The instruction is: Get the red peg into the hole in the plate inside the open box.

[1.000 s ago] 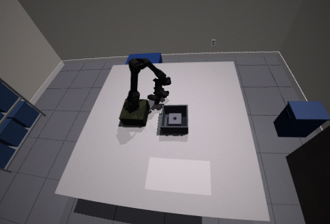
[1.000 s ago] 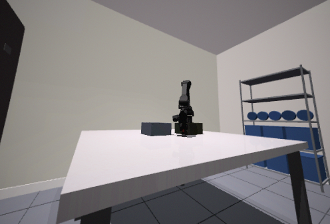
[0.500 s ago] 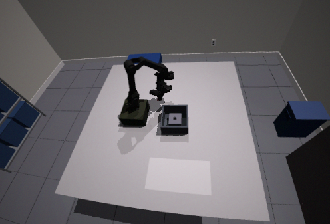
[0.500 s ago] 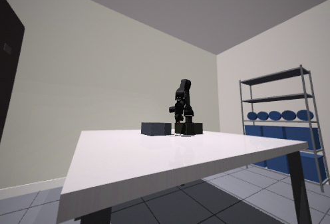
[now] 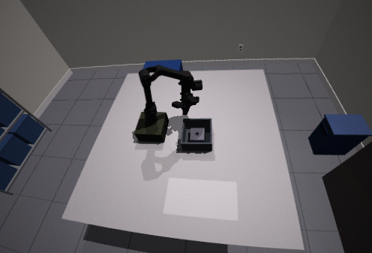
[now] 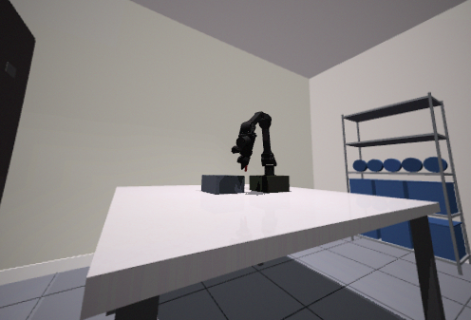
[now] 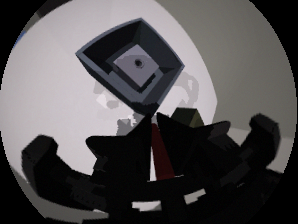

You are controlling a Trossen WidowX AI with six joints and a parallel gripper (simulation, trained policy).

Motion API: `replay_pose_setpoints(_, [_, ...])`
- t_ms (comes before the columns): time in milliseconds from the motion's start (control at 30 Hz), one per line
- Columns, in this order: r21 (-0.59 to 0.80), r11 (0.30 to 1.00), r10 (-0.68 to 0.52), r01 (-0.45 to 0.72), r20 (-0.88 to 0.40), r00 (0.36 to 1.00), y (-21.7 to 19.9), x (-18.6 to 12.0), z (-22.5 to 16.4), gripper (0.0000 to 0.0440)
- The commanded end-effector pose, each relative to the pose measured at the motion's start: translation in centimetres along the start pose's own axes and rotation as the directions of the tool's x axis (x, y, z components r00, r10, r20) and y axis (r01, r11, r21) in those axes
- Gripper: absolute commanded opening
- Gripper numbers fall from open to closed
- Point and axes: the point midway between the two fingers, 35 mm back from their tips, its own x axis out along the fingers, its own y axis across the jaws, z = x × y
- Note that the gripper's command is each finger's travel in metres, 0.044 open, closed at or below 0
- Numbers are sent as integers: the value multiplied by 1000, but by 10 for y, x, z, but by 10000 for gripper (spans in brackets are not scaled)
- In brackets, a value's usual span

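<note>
My gripper (image 5: 185,112) (image 6: 244,168) (image 7: 153,115) is shut on the red peg (image 6: 246,169) (image 7: 162,157). In the wrist view the peg shows as a dark red strip between the fingers; in the exterior view a small red end sticks out below them. The gripper hangs above the table, higher than the box rim and just behind the box's back left corner in the top view. The open grey box (image 5: 197,147) (image 6: 222,184) (image 7: 102,75) stands on the table. Inside its bottom lies a light plate (image 5: 199,130) (image 7: 131,55) with a dark round hole (image 5: 197,134) (image 7: 139,63) near its middle.
The arm's dark olive base block (image 5: 151,127) (image 6: 280,183) (image 7: 186,117) stands left of the box in the top view. The white table (image 5: 127,199) (image 6: 190,223) carries both. A bright rectangle (image 5: 201,200) shows on the table top in front. Blue bins and a shelf stand off the table.
</note>
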Motion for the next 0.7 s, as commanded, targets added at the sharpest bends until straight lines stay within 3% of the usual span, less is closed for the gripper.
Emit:
replay_pose_setpoints(0, [39,999,14,-15,6,1000,0,0,17,0])
replay_pose_setpoints(667, [150,986,76,-70,-29,997,-8,44,95,0])
